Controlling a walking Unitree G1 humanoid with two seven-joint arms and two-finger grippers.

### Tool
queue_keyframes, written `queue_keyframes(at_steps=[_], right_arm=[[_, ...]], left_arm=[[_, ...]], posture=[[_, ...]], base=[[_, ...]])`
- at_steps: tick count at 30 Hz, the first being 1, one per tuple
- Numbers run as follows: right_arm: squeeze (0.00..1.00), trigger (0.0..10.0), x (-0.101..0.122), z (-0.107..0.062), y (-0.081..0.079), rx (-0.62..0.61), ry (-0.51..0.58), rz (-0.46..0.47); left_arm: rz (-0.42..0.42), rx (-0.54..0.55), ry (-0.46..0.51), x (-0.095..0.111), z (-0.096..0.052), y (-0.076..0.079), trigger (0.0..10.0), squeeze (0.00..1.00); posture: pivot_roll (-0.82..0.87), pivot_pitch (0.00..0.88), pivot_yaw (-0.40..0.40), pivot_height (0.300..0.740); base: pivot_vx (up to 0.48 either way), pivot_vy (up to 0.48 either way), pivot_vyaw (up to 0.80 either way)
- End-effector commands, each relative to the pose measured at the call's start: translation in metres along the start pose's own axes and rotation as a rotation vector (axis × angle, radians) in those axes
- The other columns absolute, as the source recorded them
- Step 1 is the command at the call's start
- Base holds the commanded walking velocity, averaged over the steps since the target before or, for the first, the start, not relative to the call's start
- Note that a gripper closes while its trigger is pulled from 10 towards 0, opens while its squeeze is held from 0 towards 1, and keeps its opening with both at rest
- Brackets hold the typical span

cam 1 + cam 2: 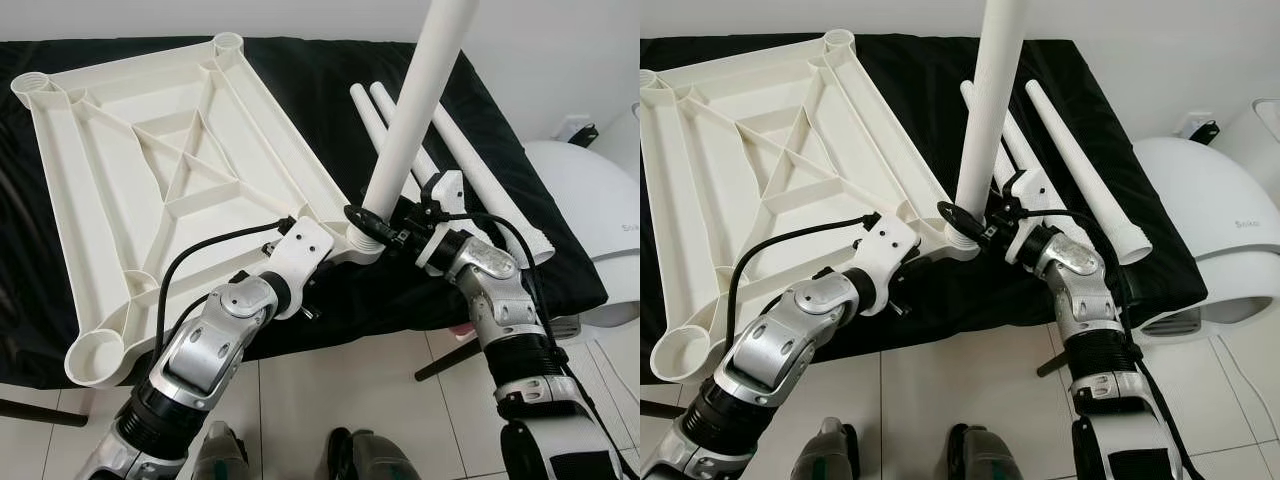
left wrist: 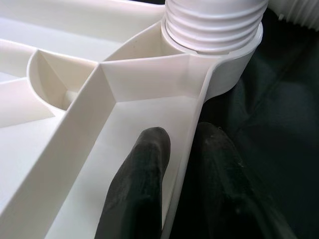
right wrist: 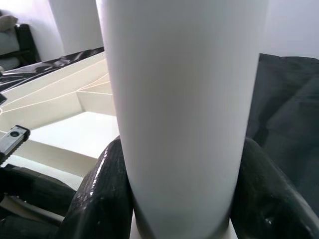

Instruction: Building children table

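White plastic tabletop [image 1: 170,170] lies upside down on a black cloth [image 1: 330,90], ribbed underside up, with a round socket at each corner. Left end effector [image 2: 182,164] is clamped on the tabletop's rim beside the near corner socket, one finger [image 2: 137,184] inside the rim, one outside. Right end effector [image 3: 174,199] grips a white leg [image 1: 415,110] standing tilted in that socket [image 2: 227,55], threads visible at its base. Three more legs [image 1: 470,165] lie on the cloth, beside the tabletop.
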State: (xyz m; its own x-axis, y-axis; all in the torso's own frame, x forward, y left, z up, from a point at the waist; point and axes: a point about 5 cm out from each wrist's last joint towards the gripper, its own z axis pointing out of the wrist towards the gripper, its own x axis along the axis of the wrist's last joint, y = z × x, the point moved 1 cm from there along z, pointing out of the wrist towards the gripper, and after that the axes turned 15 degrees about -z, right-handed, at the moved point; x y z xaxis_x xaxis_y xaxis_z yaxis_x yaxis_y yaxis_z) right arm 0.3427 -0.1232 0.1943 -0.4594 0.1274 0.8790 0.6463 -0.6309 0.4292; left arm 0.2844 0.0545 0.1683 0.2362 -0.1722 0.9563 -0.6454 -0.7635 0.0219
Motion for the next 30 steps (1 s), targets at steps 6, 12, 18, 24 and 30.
queue_keyframes(at_steps=[6,12,18,24,30], right_arm=[[0.00,0.0,0.000,0.001,-0.005,-0.114,-0.022,0.031],[0.00,0.0,0.002,0.003,-0.016,-0.300,-0.081,0.023],[0.00,0.0,0.005,0.008,-0.026,-0.387,-0.112,0.022],[0.00,0.0,0.006,0.011,-0.034,-0.507,-0.167,0.005],[0.00,0.0,0.009,0.014,-0.038,-0.594,-0.191,-0.008]], left_arm=[[0.010,-0.073,0.012,0.001,-0.001,0.013,10.0,0.00],[0.009,-0.071,0.008,0.001,-0.001,0.012,10.0,0.00],[0.009,-0.069,0.006,0.001,-0.002,0.012,10.0,0.00],[0.008,-0.068,0.006,0.001,-0.002,0.012,10.0,0.00],[0.008,-0.068,0.009,0.002,-0.001,0.013,10.0,0.00]], posture=[[0.04,0.156,-0.067,0.740],[0.04,0.170,-0.064,0.740],[0.05,0.174,-0.064,0.740],[0.05,0.176,-0.064,0.740],[0.05,0.177,-0.066,0.740]], base=[[0.000,0.000,0.00],[0.000,0.000,0.00],[0.000,0.000,0.00],[0.000,0.000,0.00],[0.000,0.000,0.00]])
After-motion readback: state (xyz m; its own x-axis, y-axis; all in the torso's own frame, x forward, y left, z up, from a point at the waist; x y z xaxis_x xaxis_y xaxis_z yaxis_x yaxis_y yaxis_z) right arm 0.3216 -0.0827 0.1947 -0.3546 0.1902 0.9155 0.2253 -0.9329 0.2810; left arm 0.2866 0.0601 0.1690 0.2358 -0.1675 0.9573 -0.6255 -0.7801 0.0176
